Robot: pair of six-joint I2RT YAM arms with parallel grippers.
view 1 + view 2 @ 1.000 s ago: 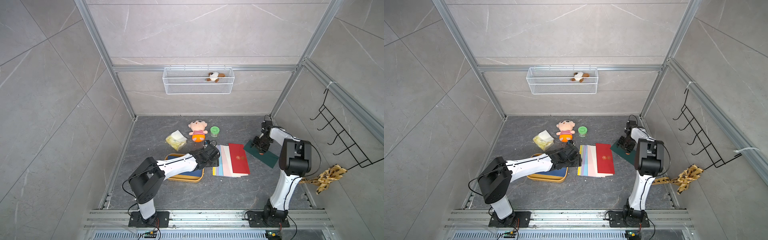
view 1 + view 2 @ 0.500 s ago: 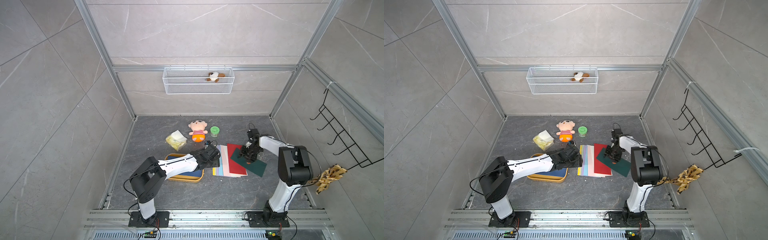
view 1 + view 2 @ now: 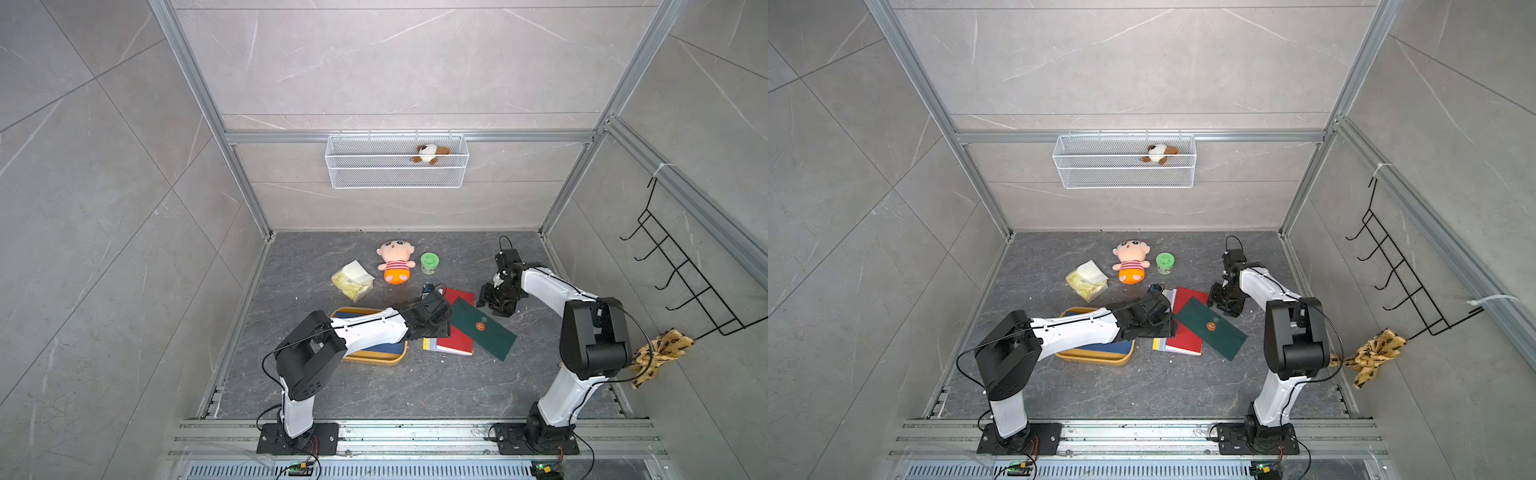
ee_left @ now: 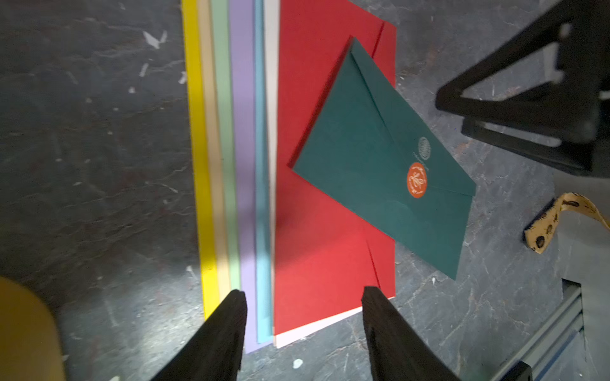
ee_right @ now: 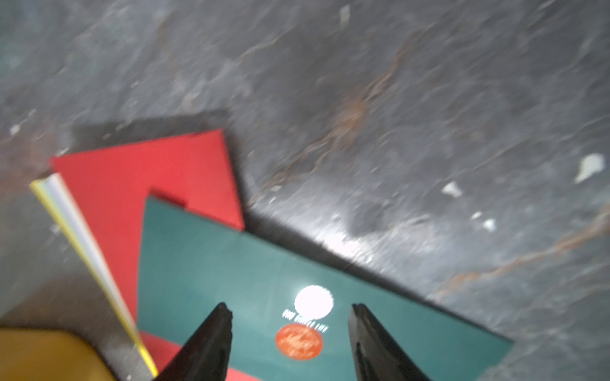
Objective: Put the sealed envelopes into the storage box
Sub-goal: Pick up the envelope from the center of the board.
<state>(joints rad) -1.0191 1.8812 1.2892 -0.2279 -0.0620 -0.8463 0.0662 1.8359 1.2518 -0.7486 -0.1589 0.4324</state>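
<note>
Looking down on a grey bench in a tiled cell, wire basket hung on the back wall.

Next biggest: mustard box on the bench's left half, with a navy envelope lying flat inside. Mostly buried under the left arm, so no calling its heading.

Just right of the box, a stack of envelopes flat on the bench, long axis pointing straight away from the robot bases. Pastel edges fanned out on the box side: yellow, cream, light green, lilac, blue. Topped by a red envelope, same heading.

Then a green envelope, seal up, lying askew across the red one. Long axis running far-left to near-right, far-left corner on the red, near-right end out on bare bench.

Left tool poised over the stack's near end, jaws well apart, gripping nothing. Right tool up by the green envelope's far edge, jaws apart too, seal visible in the gap, nothing clamped. Can't tell about contact with the paper for either.

Small stuff further back: tissue pack, doll, green jar.
</note>
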